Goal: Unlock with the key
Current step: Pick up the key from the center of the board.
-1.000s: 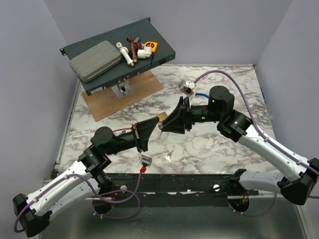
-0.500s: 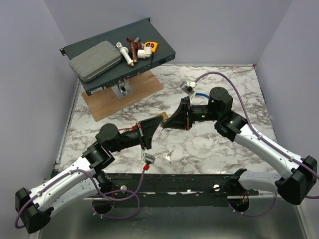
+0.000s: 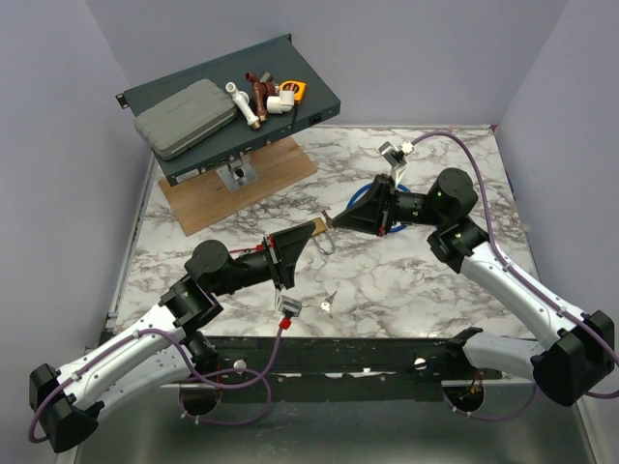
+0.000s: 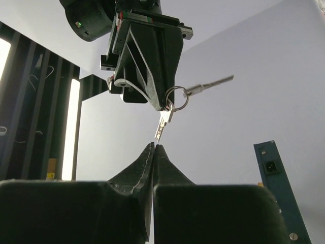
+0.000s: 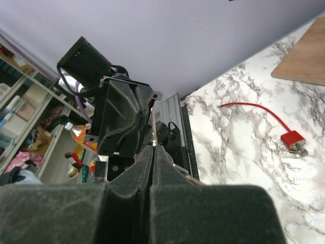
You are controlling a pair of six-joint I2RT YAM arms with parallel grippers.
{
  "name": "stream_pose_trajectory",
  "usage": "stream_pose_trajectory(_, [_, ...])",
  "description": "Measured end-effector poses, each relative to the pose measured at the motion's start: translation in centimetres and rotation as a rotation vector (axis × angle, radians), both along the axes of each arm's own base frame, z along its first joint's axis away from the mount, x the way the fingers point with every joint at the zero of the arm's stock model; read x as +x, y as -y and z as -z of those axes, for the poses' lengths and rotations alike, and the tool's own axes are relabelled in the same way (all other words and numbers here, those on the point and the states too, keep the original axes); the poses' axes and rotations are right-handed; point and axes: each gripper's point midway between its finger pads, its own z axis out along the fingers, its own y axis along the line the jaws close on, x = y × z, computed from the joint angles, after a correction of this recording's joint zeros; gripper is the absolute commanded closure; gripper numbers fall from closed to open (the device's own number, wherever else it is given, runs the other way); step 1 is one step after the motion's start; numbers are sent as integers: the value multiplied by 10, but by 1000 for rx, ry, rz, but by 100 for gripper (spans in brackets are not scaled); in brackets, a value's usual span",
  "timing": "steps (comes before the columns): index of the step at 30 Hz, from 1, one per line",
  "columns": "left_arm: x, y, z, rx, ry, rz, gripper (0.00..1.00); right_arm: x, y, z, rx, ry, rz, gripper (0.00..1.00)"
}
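My right gripper (image 3: 334,221) (image 5: 153,147) is shut on a small silver key (image 5: 152,127) whose thin blade stands up from its fingertips. In the left wrist view the right gripper (image 4: 165,105) hangs above with that key (image 4: 162,124) pointing down at my left fingertips. A key ring (image 4: 176,97) and a second key (image 4: 208,85) dangle beside it. My left gripper (image 3: 306,235) (image 4: 154,145) is shut, with nothing showing between its tips. The brass padlock (image 3: 313,229) shows only from above, right at the two grippers' tips. Another tiny key (image 3: 329,304) lies on the marble.
A dark equipment chassis (image 3: 290,126) at the back left carries a grey case (image 3: 184,118) and pipe fittings (image 3: 256,97). A wooden board (image 3: 198,208) lies under it. A metal rail (image 3: 338,353) runs along the near edge. A red cable with a red lock body rests on the marble.
The right gripper has closed and pulled back to the right, turning at the wrist. The left gripper shifted a little to the right early in the second, then held still.
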Motion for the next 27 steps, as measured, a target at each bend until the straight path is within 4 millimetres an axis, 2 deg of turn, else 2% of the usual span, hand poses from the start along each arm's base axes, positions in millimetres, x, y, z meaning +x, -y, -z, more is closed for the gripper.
stream_pose_trajectory(1, [0, 0, 0, -1, 1, 0, 93, -1, 0, -1, 4, 1, -5, 99])
stream_pose_trajectory(2, [0, 0, -1, -4, 4, -1, 82, -2, 0, -2, 6, 3, -12, 99])
stream_pose_trajectory(3, [0, -1, -2, -7, 6, -3, 68, -3, 0, -3, 9, 4, -18, 99])
stream_pose_trajectory(4, [0, -1, -4, -13, 11, -5, 47, -4, 0, -3, 10, 4, -23, 99])
stream_pose_trajectory(5, [1, -1, -6, -19, 16, -8, 40, -5, 0, -3, 9, 4, -27, 99])
stream_pose_trajectory(7, [1, -3, -10, -31, 27, -14, 33, -7, 0, -2, 6, 3, -37, 99])
stream_pose_trajectory(13, [3, -4, -17, -45, 36, -31, 29, -12, 0, 4, -16, -8, -85, 99])
stream_pose_trajectory(20, [2, -6, -21, 6, -9, -32, 29, -2, -9, 7, -84, -50, -129, 99])
stream_pose_trajectory(23, [2, -6, -14, 40, -39, -32, 30, 0, -9, 4, -98, -61, -135, 99])
stream_pose_trajectory(27, [4, -6, 4, 98, -90, -37, 31, 0, -11, 1, -102, -70, -150, 99])
